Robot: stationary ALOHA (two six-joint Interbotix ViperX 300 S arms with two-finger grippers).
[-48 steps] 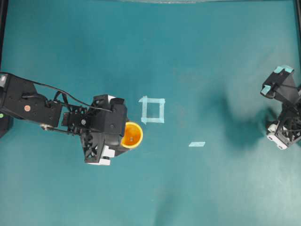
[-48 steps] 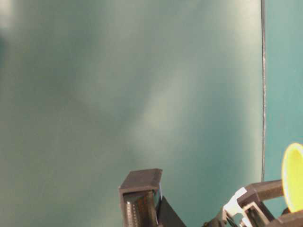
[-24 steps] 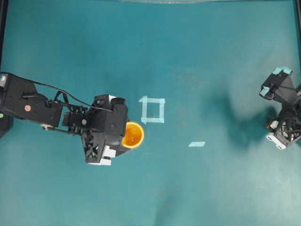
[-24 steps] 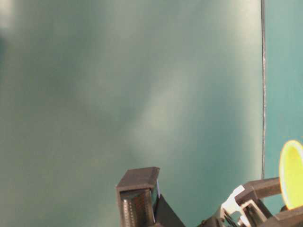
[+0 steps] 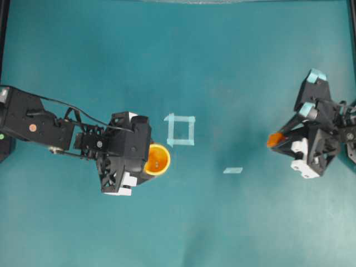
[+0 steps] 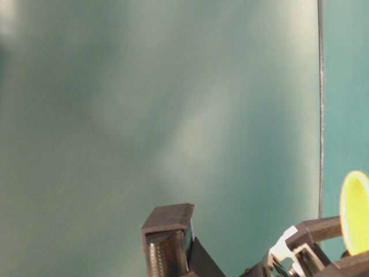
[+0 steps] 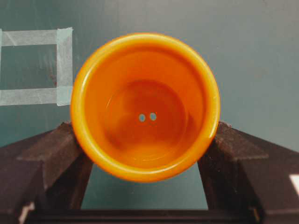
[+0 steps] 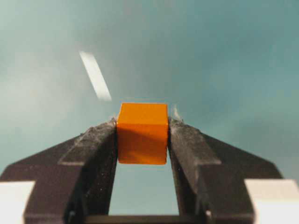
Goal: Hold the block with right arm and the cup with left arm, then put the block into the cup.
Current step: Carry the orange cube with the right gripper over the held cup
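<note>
The orange cup is gripped between the black fingers of my left gripper, left of the table's middle, its mouth facing the wrist camera and nothing inside. In the table-level view only its yellow rim shows at the right edge. The small orange block is pinched at the fingertips of my right gripper, lifted off the teal surface at the right side. The block is far to the right of the cup.
A square outline of pale tape lies on the teal table just right of the cup. A short tape strip lies between the two grippers. The left arm stretches in from the left edge.
My right gripper has closed on the block and swung left and up with it, away from the right edge. The left gripper and cup have stayed still.
</note>
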